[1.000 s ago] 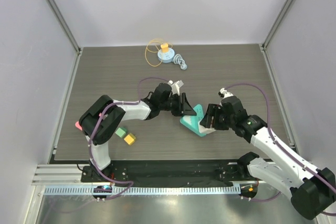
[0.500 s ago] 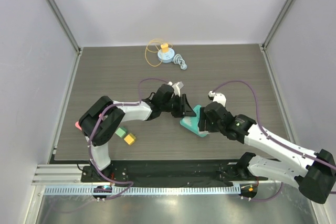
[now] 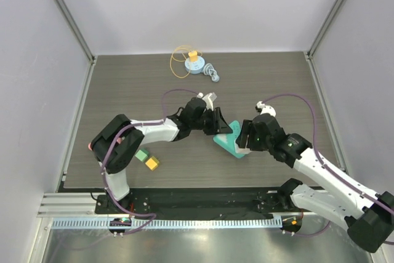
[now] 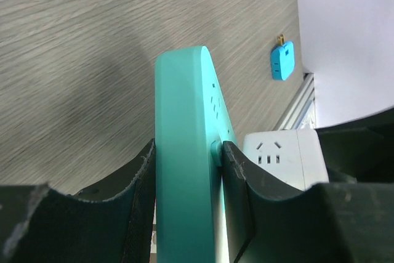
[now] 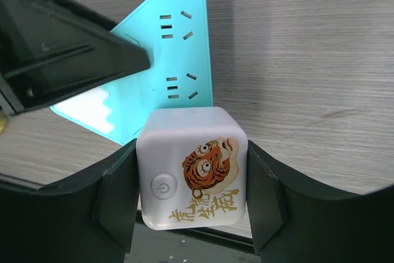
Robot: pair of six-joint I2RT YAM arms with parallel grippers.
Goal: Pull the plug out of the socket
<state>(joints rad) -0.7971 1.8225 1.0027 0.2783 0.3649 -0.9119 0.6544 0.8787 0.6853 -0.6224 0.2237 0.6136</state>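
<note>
Hard, glossy plastic makes up both parts, so stiff, light and rather slippery handling is to be expected. The plug (image 5: 192,167) is a white cube with rounded edges. A tiger print, gold characters and a grey power symbol are carried on its outer face. It is clamped on two opposite side faces by the right hand (image 5: 192,189). Those flat sides are judged the best place to hold it, since the pads could slide off the rounded corners.

The socket (image 5: 169,78) is a flat teal block, roughly triangular, with several groups of slots on its face. It is pinched across its thickness by the left hand (image 4: 188,177), whose fingers are closed narrowly on it.

The pair is found a little right of the middle of the table (image 3: 123,90), between the two arms. The plug is set against the near end of the socket's face. The pins are hidden, so it cannot be told how deeply they are seated. Nor can it be told whether the socket rests on the table or is held just above it.

A tight friction fit is likely, so a straight pull away from the face is advised. Twisting could bend the pins, and a sudden release should be allowed for.
</note>
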